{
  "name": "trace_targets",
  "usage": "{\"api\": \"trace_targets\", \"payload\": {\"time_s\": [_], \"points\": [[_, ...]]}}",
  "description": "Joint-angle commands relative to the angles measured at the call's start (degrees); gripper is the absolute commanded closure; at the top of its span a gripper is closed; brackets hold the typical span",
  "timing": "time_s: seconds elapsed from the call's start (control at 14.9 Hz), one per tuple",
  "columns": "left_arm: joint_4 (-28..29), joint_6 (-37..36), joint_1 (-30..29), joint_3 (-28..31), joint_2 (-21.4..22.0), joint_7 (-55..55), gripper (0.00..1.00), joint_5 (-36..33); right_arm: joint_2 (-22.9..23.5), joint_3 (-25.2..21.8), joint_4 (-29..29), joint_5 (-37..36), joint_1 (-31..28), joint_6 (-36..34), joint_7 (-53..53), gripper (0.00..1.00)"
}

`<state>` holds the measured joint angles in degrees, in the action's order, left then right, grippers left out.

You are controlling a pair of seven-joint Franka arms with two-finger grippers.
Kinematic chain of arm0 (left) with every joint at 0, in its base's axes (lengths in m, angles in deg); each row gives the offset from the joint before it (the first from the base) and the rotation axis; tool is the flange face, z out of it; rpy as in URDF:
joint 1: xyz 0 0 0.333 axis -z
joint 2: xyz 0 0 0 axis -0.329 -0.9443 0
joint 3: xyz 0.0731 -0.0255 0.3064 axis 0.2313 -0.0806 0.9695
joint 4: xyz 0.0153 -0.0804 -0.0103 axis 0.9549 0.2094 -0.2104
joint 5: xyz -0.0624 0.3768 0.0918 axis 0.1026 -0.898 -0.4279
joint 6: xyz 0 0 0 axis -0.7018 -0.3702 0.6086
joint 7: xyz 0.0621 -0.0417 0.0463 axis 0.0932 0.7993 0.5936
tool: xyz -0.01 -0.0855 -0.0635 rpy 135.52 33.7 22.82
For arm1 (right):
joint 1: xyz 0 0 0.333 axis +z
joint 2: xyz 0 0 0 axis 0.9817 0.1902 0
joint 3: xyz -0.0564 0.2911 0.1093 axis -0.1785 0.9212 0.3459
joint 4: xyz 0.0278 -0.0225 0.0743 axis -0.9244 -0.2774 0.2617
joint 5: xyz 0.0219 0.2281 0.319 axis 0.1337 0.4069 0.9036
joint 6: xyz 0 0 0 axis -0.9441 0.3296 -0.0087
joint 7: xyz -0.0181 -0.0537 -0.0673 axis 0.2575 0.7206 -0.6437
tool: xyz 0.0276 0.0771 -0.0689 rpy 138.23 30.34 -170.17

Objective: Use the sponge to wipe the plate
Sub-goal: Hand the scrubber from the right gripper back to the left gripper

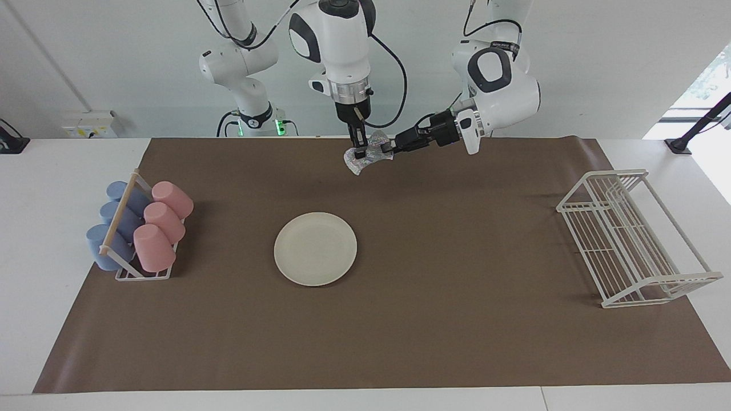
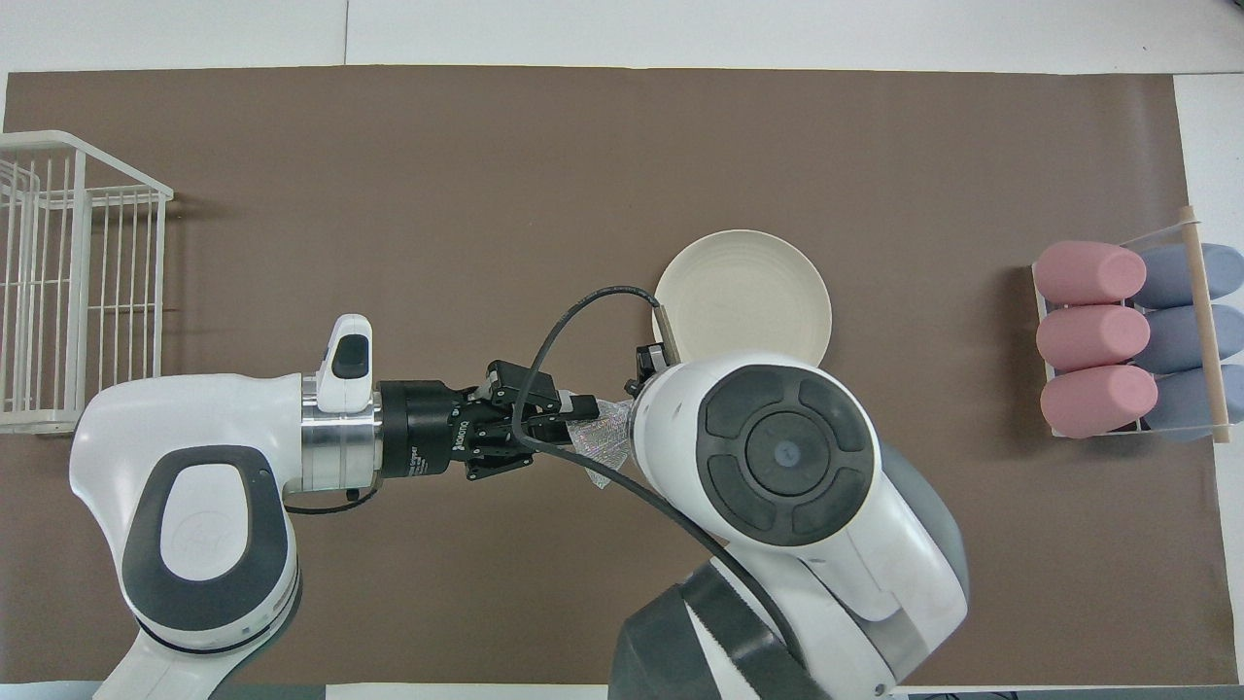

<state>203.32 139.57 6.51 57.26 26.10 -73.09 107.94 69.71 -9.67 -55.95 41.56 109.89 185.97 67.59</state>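
Both grippers are at the sponge (image 1: 368, 153) in the air over the brown mat (image 1: 434, 319): the right gripper (image 1: 360, 153) pinches it from above, the left gripper (image 1: 390, 148) is closing on its side. The plate (image 1: 315, 248) lies flat on the mat, untouched, between a cup rack (image 1: 140, 228) and a wire rack (image 1: 631, 240).

A white table (image 1: 34, 240) carries a broad brown paper mat (image 1: 434, 319). On the mat rest a round cream-white plate (image 1: 315, 248), a white wire rack (image 1: 628, 240) and a cup-filled wire holder (image 1: 140, 231).

Right claw and much of the sponge (image 2: 603, 449) under the right arm's wrist (image 2: 787, 452)
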Motion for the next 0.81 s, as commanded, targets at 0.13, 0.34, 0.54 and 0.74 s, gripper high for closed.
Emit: {"api": "trace_targets", "payload": {"time_s": [0.13, 0.34, 0.54, 0.74], "points": [[-0.3, 2.5, 2.4, 0.5, -0.3, 2.3, 1.0, 1.3, 0.2, 0.4, 0.1, -1.3, -0.8, 0.8, 1.4, 1.0], [-0.3, 2.4, 2.2, 0.5, -0.1, 3.5, 1.0, 1.3, -1.1, 0.3, 0.0, -1.4, -1.9, -0.9, -3.7, 0.23], [-0.3, 2.2, 1.9, 0.5, 0.0, 4.7, 1.0, 1.3, -1.3, 0.2, 0.1, -1.3, -3.2, -0.4, -5.6, 0.0], [-0.4, 1.9, 0.6, 0.7, 0.1, 5.2, 1.0, 1.3, -1.5, -0.2, 0.1, -1.1, -5.2, -0.5, -12.7, 0.0]]}}
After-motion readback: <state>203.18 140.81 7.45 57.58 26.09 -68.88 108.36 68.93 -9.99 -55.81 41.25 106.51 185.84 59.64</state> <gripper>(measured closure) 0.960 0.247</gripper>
